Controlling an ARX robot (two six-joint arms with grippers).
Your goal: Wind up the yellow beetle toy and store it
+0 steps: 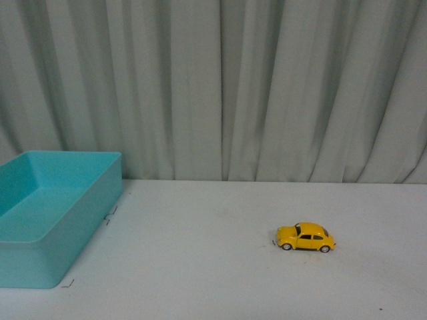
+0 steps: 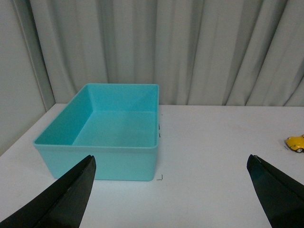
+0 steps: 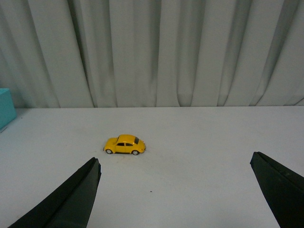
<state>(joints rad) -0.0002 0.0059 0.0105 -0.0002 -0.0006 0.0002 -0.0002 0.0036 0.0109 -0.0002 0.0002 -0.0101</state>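
**Yellow beetle toy and jaws, three views.** The yellow beetle toy (image 1: pixel 305 237) is shown standing on its wheels on the white surface (image 1: pixel 200 273). It is placed right of centre, well apart from the teal bin (image 1: pixel 80 227) at the left. In the right wrist view the right jaws are spread wide and hold nothing. The toy is seen ahead of them, nearer one dark tip than the other, and is touched by neither. The left jaws are likewise wide and empty, set before the bin. There the toy is cut off by the picture's edge. The bin is cropped in the front view. No winding part can be made out on the toy.
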